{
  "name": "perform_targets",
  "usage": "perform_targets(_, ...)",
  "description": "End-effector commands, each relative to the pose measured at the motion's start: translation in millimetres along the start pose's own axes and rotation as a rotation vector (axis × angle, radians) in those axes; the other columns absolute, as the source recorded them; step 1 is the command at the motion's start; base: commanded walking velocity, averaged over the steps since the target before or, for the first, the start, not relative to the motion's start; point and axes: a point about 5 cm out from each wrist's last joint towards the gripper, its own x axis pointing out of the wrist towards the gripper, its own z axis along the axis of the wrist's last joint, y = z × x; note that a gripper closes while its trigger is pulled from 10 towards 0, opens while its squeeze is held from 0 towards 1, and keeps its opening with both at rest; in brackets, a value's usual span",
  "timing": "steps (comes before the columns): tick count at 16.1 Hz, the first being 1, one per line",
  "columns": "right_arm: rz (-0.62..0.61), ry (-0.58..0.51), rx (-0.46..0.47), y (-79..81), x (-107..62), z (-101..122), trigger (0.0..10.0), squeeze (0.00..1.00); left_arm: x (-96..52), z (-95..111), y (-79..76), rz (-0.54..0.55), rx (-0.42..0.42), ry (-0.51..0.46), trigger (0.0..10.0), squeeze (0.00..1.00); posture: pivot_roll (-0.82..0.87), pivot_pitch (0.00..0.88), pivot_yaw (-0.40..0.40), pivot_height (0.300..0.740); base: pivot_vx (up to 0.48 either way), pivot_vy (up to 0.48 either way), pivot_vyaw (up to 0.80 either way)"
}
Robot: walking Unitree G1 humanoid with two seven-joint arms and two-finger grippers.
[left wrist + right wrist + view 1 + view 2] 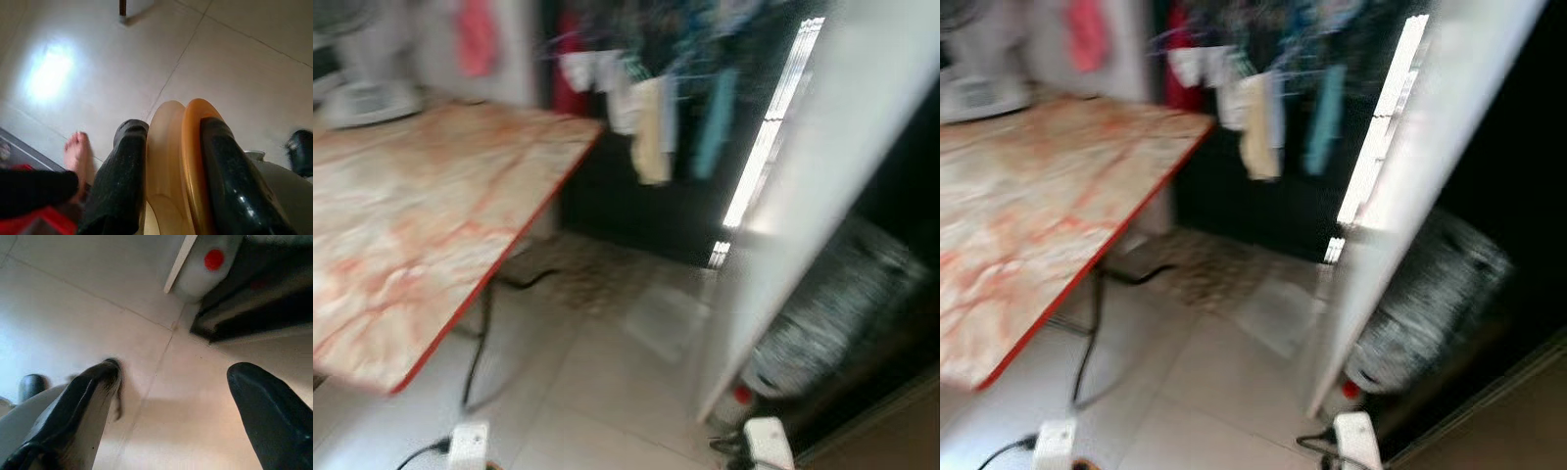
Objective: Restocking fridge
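Checking the left wrist view first, I find the left gripper pinching two thin plates held on edge: a pale cream one against an orange one, sandwiched directly between the two black fingers, which press on their outer faces. Below that gripper lies pale tiled floor, and a person's bare foot stands on the tiles just beside the nearer finger.

In the right wrist view I log the right gripper with fingers spread wide and nothing between them. Beyond its fingertips I see a white body with a red dot against a dark base, resting on the floor.

From the blurred head views I note a marble-patterned table with a red edge to the left, clothes on a line ahead, a white door or panel to the right, and the white housings of my two grippers above the floor. I cannot tell whether that panel belongs to the fridge.
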Motion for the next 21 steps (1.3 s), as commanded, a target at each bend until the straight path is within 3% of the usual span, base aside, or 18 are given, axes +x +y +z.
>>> perform_targets(1, -0.007, 0.010, -0.003, -3.6, -0.5, -2.4, 10.0, 0.00, 0.3, 2.0, -4.1, -0.008, -0.002, 0.003, 10.0, 0.00, -0.10, 0.000, 0.004, 0.740, 0.000, 0.000, -0.79)
perform_targets(21, -0.008, 0.010, -0.010, -4.8, -0.6, -1.9, 10.0, 0.00, -0.9, -6.0, -2.4, -0.018, 0.003, 0.023, 10.0, 0.00, -0.10, 0.000, 0.001, 0.740, 0.000, 0.000, -0.79)
